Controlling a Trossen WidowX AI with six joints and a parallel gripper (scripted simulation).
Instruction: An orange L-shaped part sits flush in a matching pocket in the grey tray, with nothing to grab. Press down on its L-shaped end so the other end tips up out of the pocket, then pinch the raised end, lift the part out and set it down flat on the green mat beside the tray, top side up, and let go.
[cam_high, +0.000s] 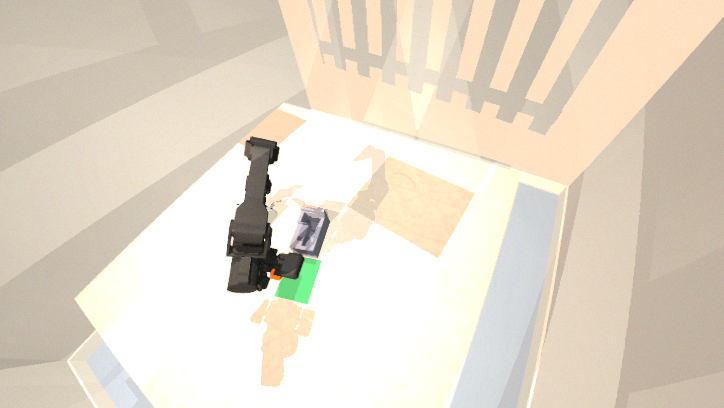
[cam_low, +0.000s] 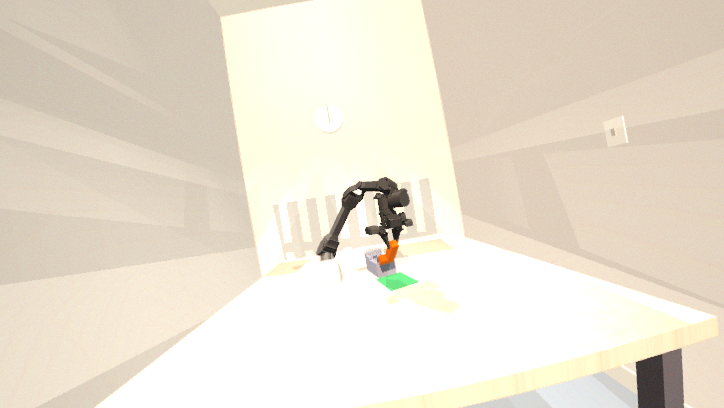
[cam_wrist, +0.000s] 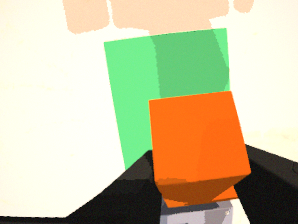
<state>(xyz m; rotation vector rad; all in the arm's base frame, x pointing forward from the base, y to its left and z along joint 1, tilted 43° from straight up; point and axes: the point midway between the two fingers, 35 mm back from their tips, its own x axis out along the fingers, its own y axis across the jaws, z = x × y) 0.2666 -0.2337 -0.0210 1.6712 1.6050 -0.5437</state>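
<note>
Orange fills the wrist view: the gripper (cam_low: 391, 238) is clamped on the L-shaped part (cam_wrist: 196, 143), and the part hangs in the air, tilted, clear of the table. Below and ahead of it lies the green mat (cam_wrist: 136, 90), with the part's shadow across its far side. Just beside the mat sits the grey tray (cam_high: 310, 231), its dark pocket (cam_high: 306, 232) open and bare. Out beyond, the pale table (cam_low: 506, 324) glows in the light.
</note>
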